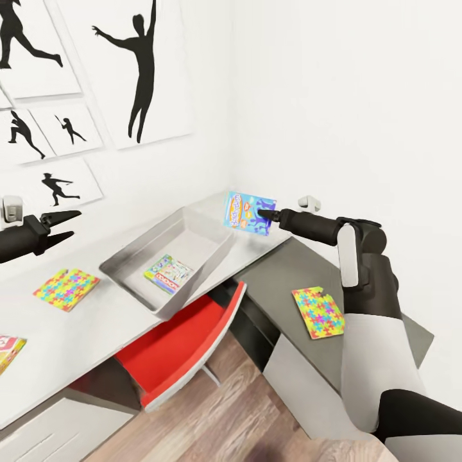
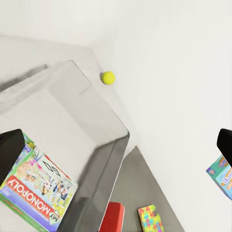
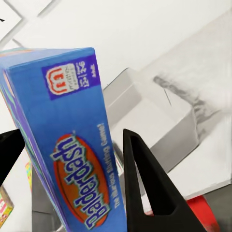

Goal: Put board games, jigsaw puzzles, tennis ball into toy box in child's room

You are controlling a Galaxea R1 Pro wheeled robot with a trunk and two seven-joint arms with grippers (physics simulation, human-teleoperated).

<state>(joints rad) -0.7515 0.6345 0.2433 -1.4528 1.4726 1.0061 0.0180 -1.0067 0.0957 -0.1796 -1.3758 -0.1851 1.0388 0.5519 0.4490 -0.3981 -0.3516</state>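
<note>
Holding the blue game (image 1: 249,213) upright in the air past the bin's (image 1: 138,247) far corner, the right gripper (image 1: 263,212) is clamped on it; left gripper (image 1: 66,226) spread apart, empty, above the desk (image 1: 83,333). Puzzles (image 1: 66,288) and (image 1: 318,312) lie on the desk.

Left wrist: Monopoly box (image 2: 36,191) inside the bin; ball (image 2: 108,77) beyond it, by the wall.

Right wrist: fingers (image 3: 145,183) grip the game's edge.
</note>
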